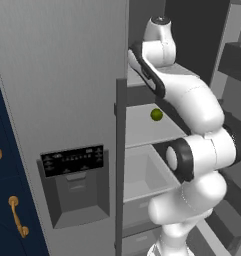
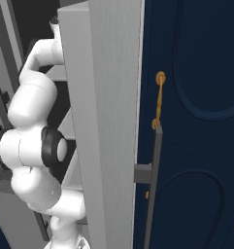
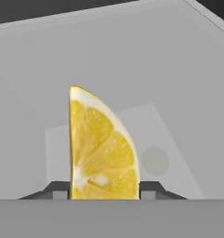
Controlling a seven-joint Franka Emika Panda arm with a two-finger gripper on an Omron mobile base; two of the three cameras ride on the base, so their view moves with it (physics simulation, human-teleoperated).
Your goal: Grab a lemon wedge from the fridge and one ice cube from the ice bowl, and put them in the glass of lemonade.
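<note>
Tall grey metal double-door fridge [image 1: 62, 100] stood open, white arm reaching into compartment. In hand view, bright yellow lemon wedge [image 3: 102, 148] sat upright between two dark fingers [image 3: 57, 189], one tip pressed against each side: fingers closed on wedge. Pale grey fridge shelf [image 3: 178, 93] lay behind wedge. Small round green fruit [image 1: 156, 114] rested on shelf below the hand, apart from it. Navy cabinet [image 2: 196, 121] with gold handle [image 2: 158, 99] stood right of fridge door.
</note>
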